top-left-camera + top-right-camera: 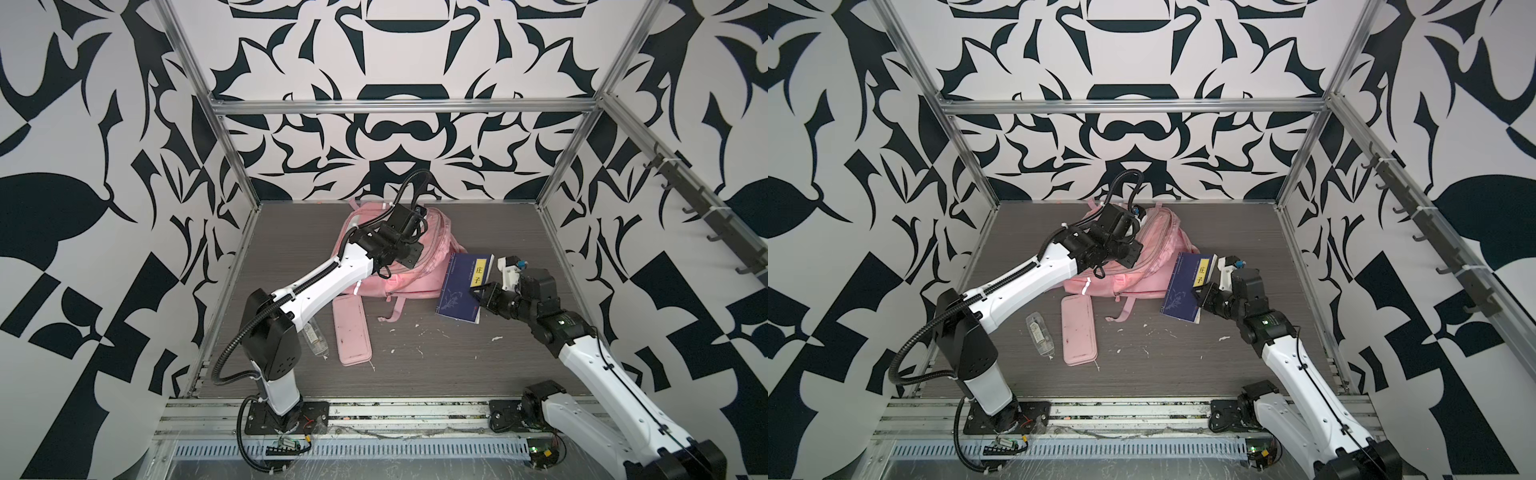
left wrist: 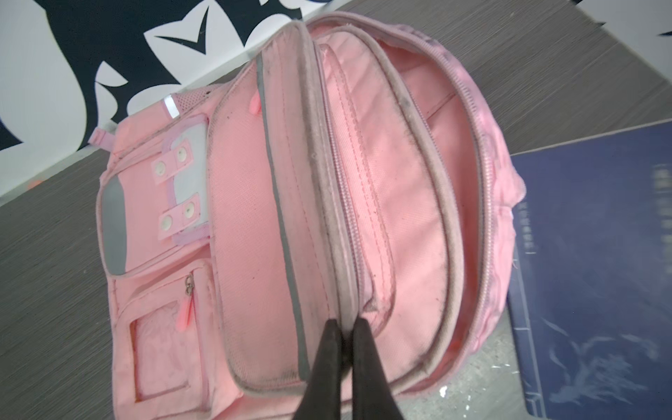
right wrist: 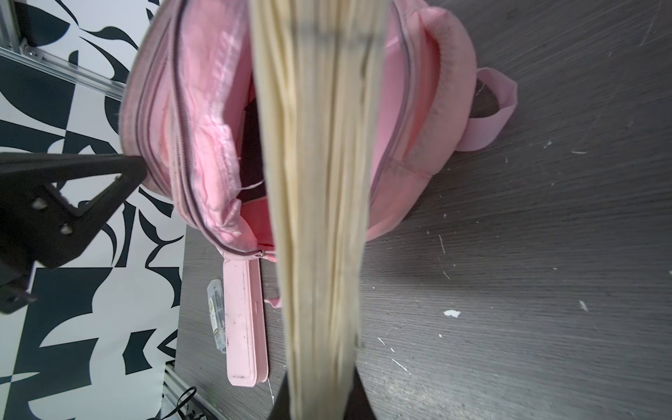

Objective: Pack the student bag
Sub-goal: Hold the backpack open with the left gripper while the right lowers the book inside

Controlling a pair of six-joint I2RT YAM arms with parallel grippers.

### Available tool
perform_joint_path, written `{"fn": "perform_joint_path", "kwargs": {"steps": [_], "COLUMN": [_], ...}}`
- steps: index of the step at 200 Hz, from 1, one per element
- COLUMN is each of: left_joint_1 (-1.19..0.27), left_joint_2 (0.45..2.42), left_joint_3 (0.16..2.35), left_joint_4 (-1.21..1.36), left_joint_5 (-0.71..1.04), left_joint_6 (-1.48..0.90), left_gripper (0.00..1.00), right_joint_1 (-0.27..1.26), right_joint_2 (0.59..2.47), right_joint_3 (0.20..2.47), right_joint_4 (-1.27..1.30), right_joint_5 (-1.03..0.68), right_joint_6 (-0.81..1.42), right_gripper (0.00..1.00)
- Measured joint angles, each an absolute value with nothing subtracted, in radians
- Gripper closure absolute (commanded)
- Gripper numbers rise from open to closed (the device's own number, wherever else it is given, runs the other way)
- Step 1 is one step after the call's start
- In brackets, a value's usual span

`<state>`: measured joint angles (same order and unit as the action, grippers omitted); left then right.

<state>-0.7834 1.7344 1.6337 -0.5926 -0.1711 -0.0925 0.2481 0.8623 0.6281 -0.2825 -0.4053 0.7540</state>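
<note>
1. The student bag [image 1: 415, 276] lies toward the back middle of the table [image 1: 415, 374], with its main mouth gaping toward the right arm. The piped edge of a front compartment is pinched by the left gripper [image 2: 343, 323], whose jaws are drawn together on the fabric. If that thin edge slipped free, the mouth would probably sag shut and the way in would be lost.

2. The blue book [image 1: 459, 293] is clamped along one edge by the right gripper [image 1: 482, 291] and held tilted just beside the bag's mouth. Whether it touches the fabric cannot be told. Because it is gripped at one edge only, it may swing or fan open. A corner could catch on the zip rim or the inner divider, and the bag might then be shoved back rather than filled.

3. A flat pink pencil case [image 1: 1079, 328] lies in front of the bag, clear of the book's likely path but near the left arm.

4. A loose strap [image 1: 397, 309] trails onto the table between the pencil case and the book, where it could be snagged.

5. A small clear container [image 1: 1040, 334] lies just beside the pencil case and blocks nothing.

6. White scraps [image 1: 496, 338] are scattered over the table and are judged harmless.
</note>
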Motion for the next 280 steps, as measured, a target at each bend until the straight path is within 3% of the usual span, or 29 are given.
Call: {"fn": "perform_joint_path", "kwargs": {"steps": [95,183,280], "left_joint_1": [-0.680,-0.552,-0.470], "left_joint_2": [1.551,1.475,1.463], "left_joint_3": [1.344,1.256,1.229], "left_joint_4": [-0.408,-0.328,-0.273], "left_joint_5": [0.046,0.253,0.420], "left_joint_6": [-0.168,-0.270,-0.382], "left_gripper": [1.00,1.00,1.00], "right_joint_1": [0.248,0.259,0.443], "right_joint_2": [1.013,1.359,1.759], "right_joint_3": [0.627,0.625,0.839], "right_joint_4": [-0.095,0.393,0.726], "right_joint_5": [-0.422,-0.525,-0.545], "right_joint_6": [0.812,1.032,1.208], "right_gripper": [1.00,1.00,1.00]}}
